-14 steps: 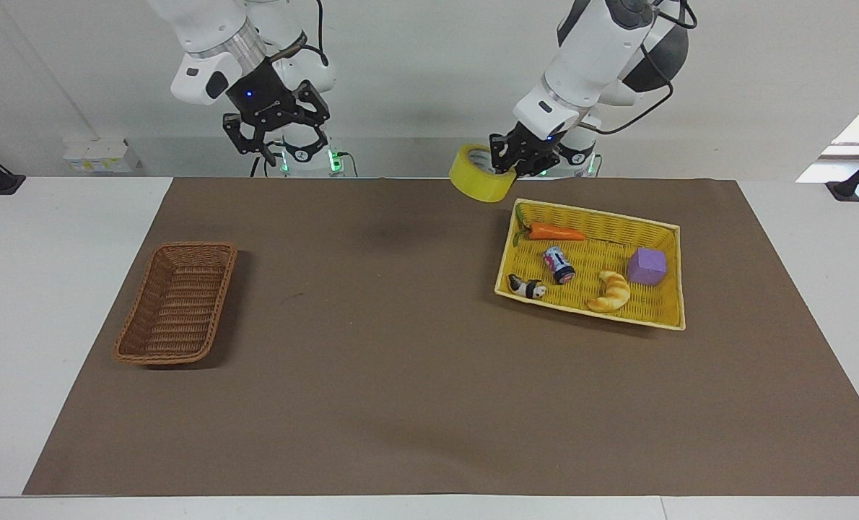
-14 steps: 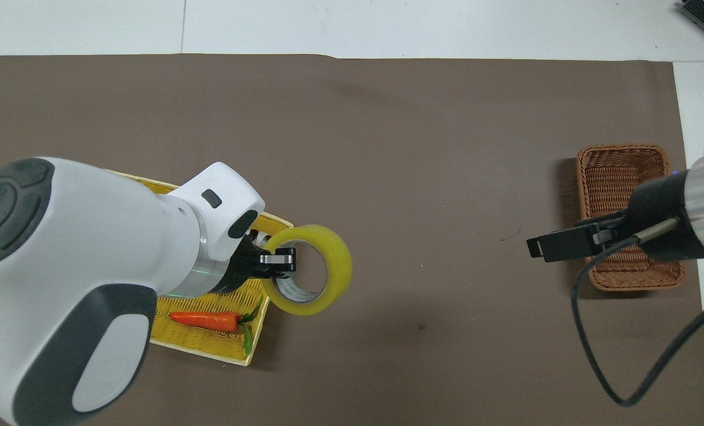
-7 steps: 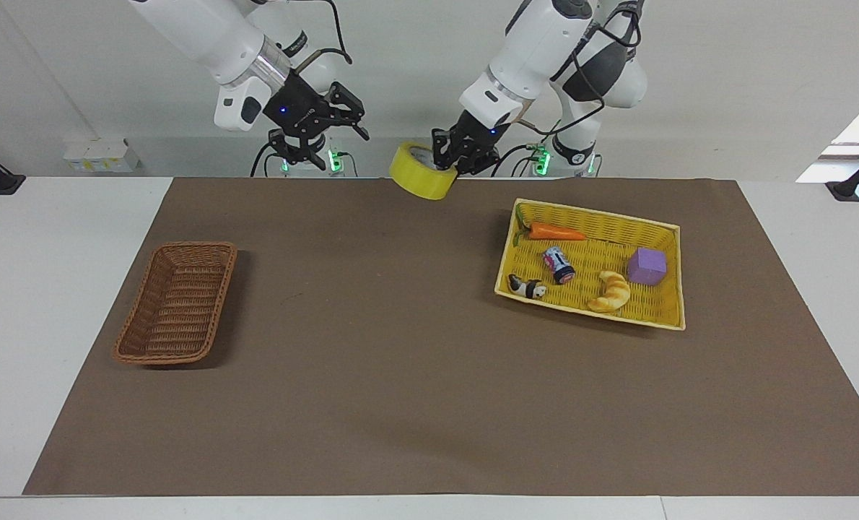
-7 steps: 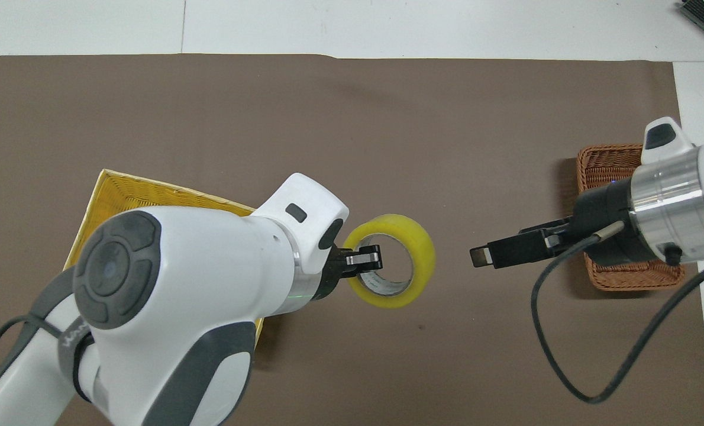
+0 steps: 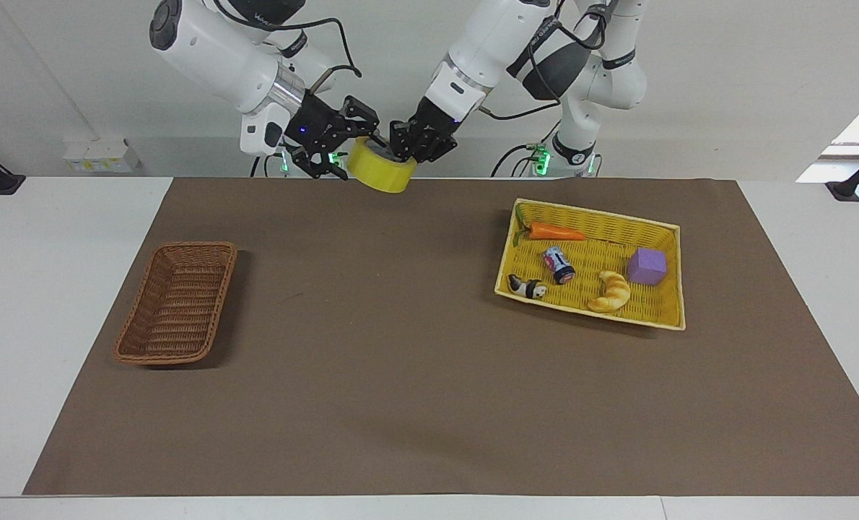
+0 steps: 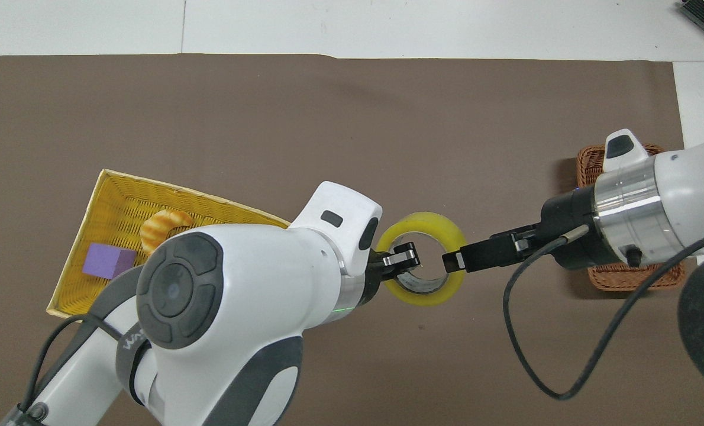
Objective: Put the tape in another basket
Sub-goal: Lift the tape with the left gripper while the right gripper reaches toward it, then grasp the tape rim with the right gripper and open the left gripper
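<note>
Lowest in the facing view, the worktop [image 5: 429,419] looks the same as a second ago. In mid-frame, toward the right arm's end, the basket [image 5: 177,307] holds nothing and has not moved. Toward the left arm's end, the yellow tray [image 5: 595,214] keeps its carrot [image 5: 556,232], can [image 5: 559,264], purple cube [image 5: 647,266], croissant [image 5: 610,291] and small black-and-white figure [image 5: 527,287].

All the change is at the top of the frame. A second ago the tape [image 5: 377,173] hung just over the yellow tray's corner; it is now up in the air at top centre, over the edge of the worktop nearest the robots. The left hand [image 5: 404,154] pinches it by the rim, one finger inside the core.

The right hand [image 5: 350,152], which was waiting near its own base, has swung in to meet the roll. Its fingers are spread, and in the overhead view one tip overlaps the roll's rim. I cannot tell whether it is touching yet.

This looks like the start of a handover. The right hand probably has to close on the rim before the left lets go, or the roll could drop short of the basket.
</note>
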Action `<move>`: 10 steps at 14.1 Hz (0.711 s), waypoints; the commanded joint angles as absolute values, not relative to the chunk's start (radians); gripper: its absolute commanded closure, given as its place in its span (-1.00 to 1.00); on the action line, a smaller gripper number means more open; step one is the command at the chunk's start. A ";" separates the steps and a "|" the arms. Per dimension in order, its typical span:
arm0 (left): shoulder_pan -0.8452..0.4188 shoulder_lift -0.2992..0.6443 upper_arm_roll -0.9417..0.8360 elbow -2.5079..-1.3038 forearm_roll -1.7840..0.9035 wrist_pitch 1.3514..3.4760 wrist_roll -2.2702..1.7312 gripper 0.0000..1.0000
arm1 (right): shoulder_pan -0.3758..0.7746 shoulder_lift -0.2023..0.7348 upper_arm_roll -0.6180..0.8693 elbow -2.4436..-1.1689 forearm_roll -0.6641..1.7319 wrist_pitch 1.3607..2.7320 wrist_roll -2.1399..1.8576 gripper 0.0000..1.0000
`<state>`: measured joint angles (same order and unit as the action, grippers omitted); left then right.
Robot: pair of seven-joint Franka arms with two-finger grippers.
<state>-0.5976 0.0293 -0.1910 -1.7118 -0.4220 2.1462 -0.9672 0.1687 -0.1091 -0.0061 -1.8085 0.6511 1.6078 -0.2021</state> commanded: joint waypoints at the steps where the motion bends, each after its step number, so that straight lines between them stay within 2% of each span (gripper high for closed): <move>1: -0.609 0.058 -0.192 -1.643 -0.423 2.123 -0.996 1.00 | 0.149 -0.143 -0.003 -1.850 0.670 1.624 -0.264 -0.54; 2: -0.609 0.057 -0.192 -1.643 -0.425 2.123 -0.997 1.00 | 0.144 -0.141 -0.005 -1.848 0.670 1.621 -0.262 0.00; 3: -0.609 0.057 -0.192 -1.643 -0.425 2.122 -0.997 1.00 | 0.134 -0.141 -0.005 -1.848 0.669 1.615 -0.262 0.33; 5: -0.609 0.057 -0.192 -1.643 -0.425 2.121 -0.997 1.00 | 0.124 -0.141 -0.005 -1.847 0.669 1.614 -0.255 0.89; 6: -0.609 0.057 -0.192 -1.643 -0.426 2.121 -0.996 1.00 | 0.120 -0.140 -0.005 -1.847 0.670 1.609 -0.252 1.00; 7: -0.609 0.057 -0.192 -1.643 -0.426 2.121 -0.994 0.94 | 0.115 -0.140 -0.005 -1.845 0.670 1.603 -0.252 1.00; 8: -0.611 0.057 -0.192 -1.644 -0.425 2.121 -0.989 -0.98 | 0.106 -0.138 -0.005 -1.842 0.670 1.597 -0.252 1.00; 10: -0.607 0.054 -0.192 -1.651 -0.425 2.099 -0.983 -1.00 | 0.097 -0.138 -0.005 -1.839 0.669 1.589 -0.255 1.00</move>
